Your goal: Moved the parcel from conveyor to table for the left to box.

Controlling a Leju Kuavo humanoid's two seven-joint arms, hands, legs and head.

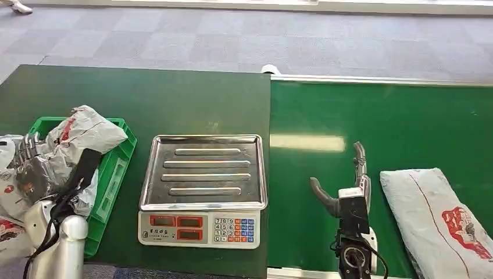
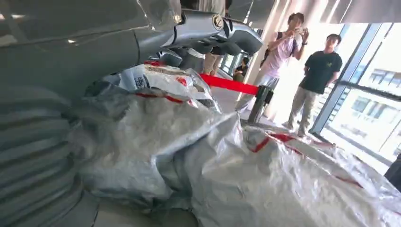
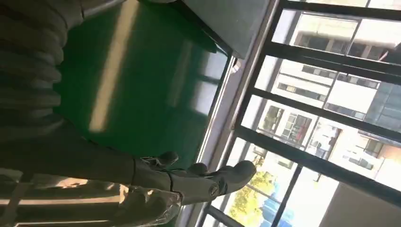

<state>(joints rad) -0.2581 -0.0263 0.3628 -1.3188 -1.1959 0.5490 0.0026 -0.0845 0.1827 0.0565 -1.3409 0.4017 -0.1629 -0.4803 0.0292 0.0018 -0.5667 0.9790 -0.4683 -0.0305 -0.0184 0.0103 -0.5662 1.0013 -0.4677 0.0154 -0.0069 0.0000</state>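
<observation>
A grey parcel (image 1: 439, 221) with red print lies on the green conveyor (image 1: 372, 116) at the near right. My right hand (image 1: 349, 183) stands just left of it, a small gap apart, open with fingers up and thumb spread; its fingers (image 3: 198, 178) hold nothing. At the far left, my left hand (image 1: 28, 165) hovers over crumpled grey parcels (image 1: 87, 133) piled in a green crate (image 1: 119, 168). Its fingers (image 2: 213, 33) stretch out above the parcels (image 2: 189, 151) and grip nothing.
A steel-topped weighing scale (image 1: 203, 186) sits on the dark green table (image 1: 145, 99) between the crate and the conveyor. Two people (image 2: 288, 52) stand beyond a red barrier belt (image 2: 227, 84) near the windows.
</observation>
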